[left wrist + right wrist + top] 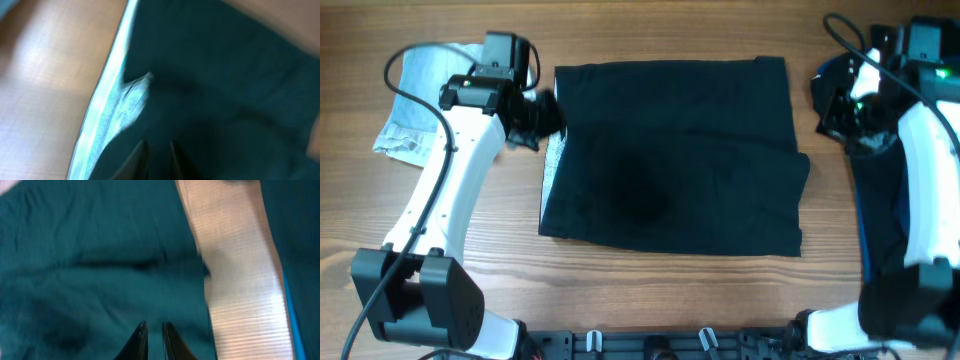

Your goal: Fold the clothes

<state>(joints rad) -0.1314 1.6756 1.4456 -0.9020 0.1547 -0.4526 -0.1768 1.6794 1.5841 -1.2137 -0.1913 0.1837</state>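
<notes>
- A folded pale blue cloth lies at the far left of the wooden table, behind my left arm and apart from the work.
- My left gripper sits at the upper left corner of the dark garment. In the left wrist view the gripper has its fingers drawn together with only a thin slit between them. The view is blurred, and I see nothing clamped there.
- The dark garment lies flat mid-table, folded into a rough rectangle. A pale strip of lining shows along its left edge, and an upper layer steps in at the right side.
- My right gripper is just off the garment's upper right corner. In the right wrist view the gripper has its fingers together as well, over the garment's cloth, beside a bare strip of table.
- A dark blue cloth lies under my right arm along the table's right edge.
</notes>
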